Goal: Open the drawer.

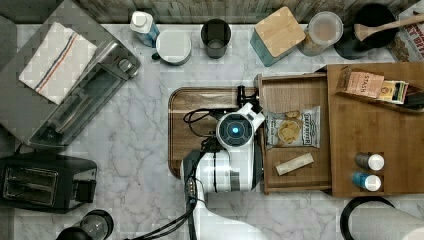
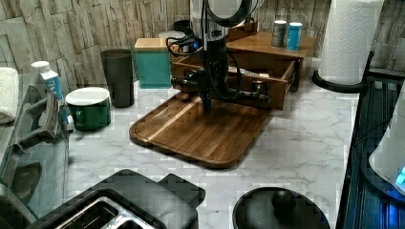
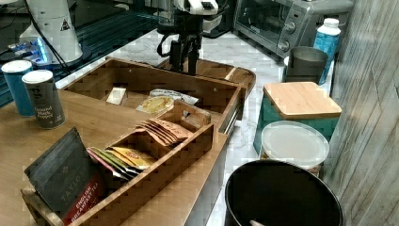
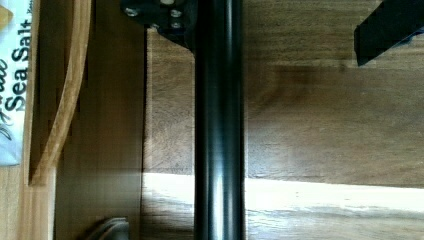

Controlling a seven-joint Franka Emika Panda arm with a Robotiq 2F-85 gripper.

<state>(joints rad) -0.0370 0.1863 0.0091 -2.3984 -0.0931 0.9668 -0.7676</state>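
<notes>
Drawer (image 1: 295, 95) pulled well out of the bamboo box (image 1: 375, 125), hanging over the dark wooden cutting board (image 2: 200, 131) on the marble surface (image 1: 135, 140). Inside: a chip bag (image 1: 292, 127) and a small wrapped bar (image 1: 295, 164). Gripper (image 2: 206, 93) pointing straight down at the drawer's front, right at the black bar handle (image 4: 219, 140). Jaws spread wide in the wrist view, the one finger (image 4: 167, 20) in sight well clear of the handle, nothing clamped. On the box top: two spice jars (image 3: 33, 94) and a tea rack (image 3: 141, 155). Along the wall behind: green mug (image 2: 88, 107), dark cup (image 2: 118, 76), teal canister (image 2: 153, 62).
</notes>
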